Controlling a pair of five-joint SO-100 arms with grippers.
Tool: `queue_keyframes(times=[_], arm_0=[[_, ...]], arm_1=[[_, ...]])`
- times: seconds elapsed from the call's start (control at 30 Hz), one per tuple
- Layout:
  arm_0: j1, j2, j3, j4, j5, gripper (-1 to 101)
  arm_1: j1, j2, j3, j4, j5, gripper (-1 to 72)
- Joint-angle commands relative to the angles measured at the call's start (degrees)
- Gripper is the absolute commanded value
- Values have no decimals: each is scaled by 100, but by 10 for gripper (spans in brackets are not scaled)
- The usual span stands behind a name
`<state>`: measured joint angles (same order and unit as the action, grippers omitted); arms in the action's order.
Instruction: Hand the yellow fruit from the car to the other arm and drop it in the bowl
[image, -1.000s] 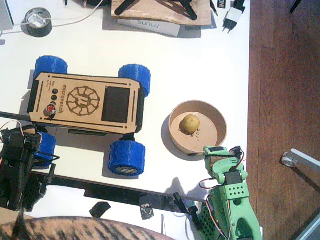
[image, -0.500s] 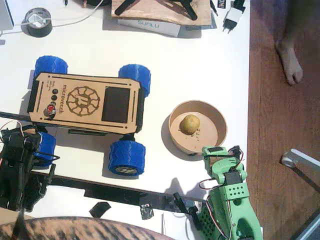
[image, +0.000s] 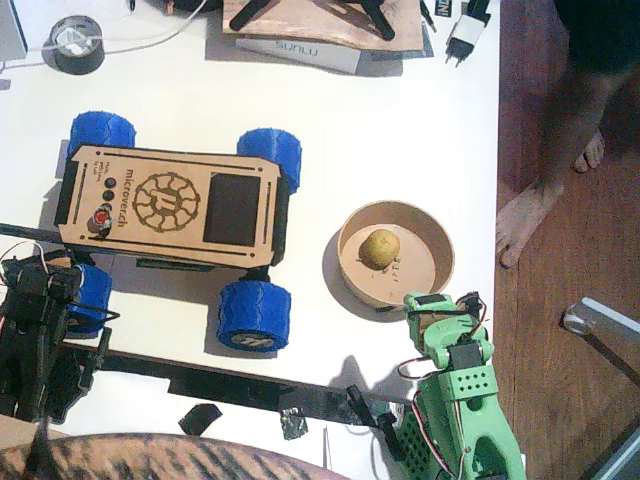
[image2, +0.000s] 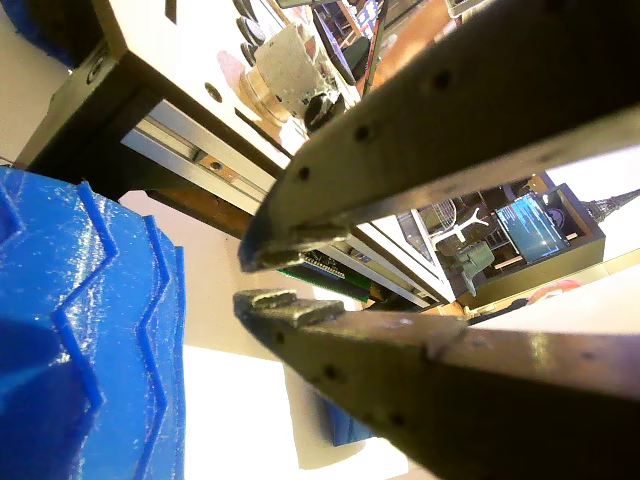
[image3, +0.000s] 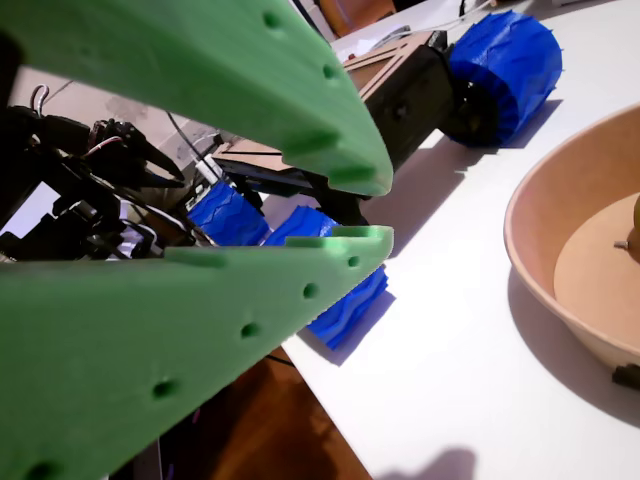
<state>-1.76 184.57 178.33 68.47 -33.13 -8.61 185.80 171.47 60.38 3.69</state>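
1. My right gripper (image3: 375, 210), green: jaws nearly together, a thin gap at the tips, nothing between them. In the fixed view it (image: 438, 312) sits at 6 o'clock of the bowl, just off the rim.

2. My left gripper (image2: 262, 278), black: jaws almost closed, a slim gap, empty. It parks at the table's 8 o'clock corner (image: 40, 300), pressed close to a blue wheel (image2: 90, 340).

3. Bowl (image: 440, 270): tan, shallow, right of table centre. Its near rim (image3: 560, 290) shows at 3 o'clock in a wrist view.

4. Fruit (image: 380, 248): yellow, resting on the bowl floor, toward 9 o'clock within it. By my reading the drop is done.

5. Car (image: 170, 205): at 9 o'clock of the bowl, well apart from it; deck bare of fruit.

6. Person: a bare foot (image: 525, 215) on the floor past the table's 3 o'clock edge.

Hazards, as I judge them:
- Right gripper so near the rim; a careless swing on retreat could clip the bowl, tip it, and roll the fruit out.
- Left gripper against the wheel; lifting away could nudge the car.
- The person stands close to the right arm's side; a wide sweep could reach that way.
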Motion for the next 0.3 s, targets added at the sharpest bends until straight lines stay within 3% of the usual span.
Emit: queue_keyframes(times=[0.0, 0.27], arm_0=[[-35, 44, 132, 70, 0, 2], [-35, 44, 132, 79, -35, 2]], arm_1=[[-62, 18, -88, -62, 0, 0], [-158, 18, -62, -79, -53, 0]])
